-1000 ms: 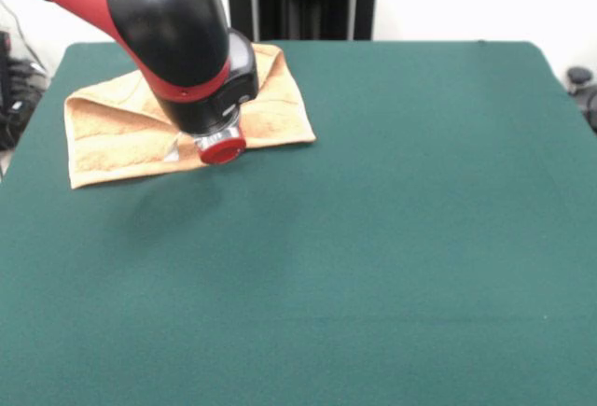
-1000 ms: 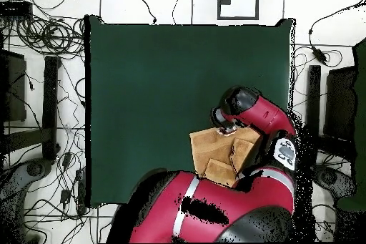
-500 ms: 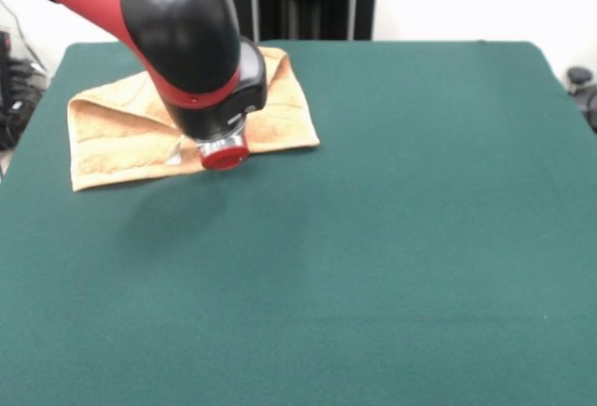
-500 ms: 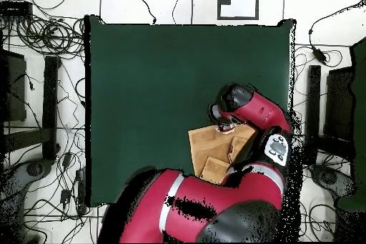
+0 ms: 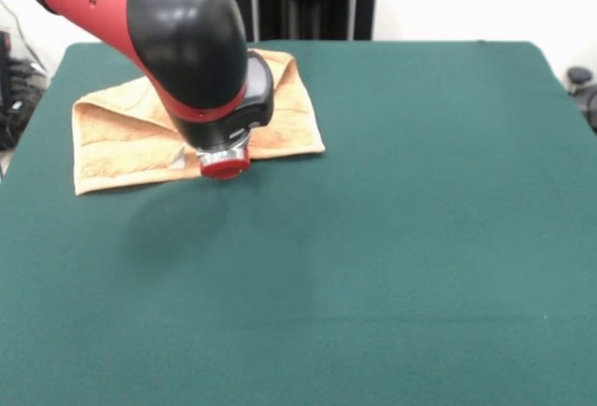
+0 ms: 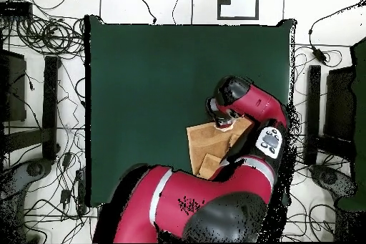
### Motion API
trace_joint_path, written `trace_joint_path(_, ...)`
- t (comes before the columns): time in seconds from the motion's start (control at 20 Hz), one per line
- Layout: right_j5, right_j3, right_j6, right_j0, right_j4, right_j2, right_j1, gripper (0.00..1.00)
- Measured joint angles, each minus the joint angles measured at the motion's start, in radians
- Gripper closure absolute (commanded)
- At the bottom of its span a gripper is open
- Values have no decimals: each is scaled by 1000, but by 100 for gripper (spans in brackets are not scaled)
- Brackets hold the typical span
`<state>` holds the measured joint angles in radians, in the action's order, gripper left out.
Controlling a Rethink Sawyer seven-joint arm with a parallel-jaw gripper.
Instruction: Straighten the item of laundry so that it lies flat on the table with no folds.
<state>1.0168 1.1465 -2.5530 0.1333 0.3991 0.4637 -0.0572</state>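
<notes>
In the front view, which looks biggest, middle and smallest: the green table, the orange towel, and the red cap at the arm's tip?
1. Dark green felt table
2. Orange-tan terry towel, partly hidden behind the arm
3. Round red cap; it sits nearer the camera, yet looks smallest

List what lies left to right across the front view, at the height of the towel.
Bare strip of table → towel → the arm's red end cap, over the towel's near edge → towel's right part → open green table out to the right edge.
</notes>
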Motion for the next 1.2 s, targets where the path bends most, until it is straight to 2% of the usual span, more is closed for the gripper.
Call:
trace_joint_path(0.8, 87, -139, -210, -32, 55, 52, 71, 100)
trace_joint_path(1.2, 116, -184, -255, -32, 78, 64, 93, 100)
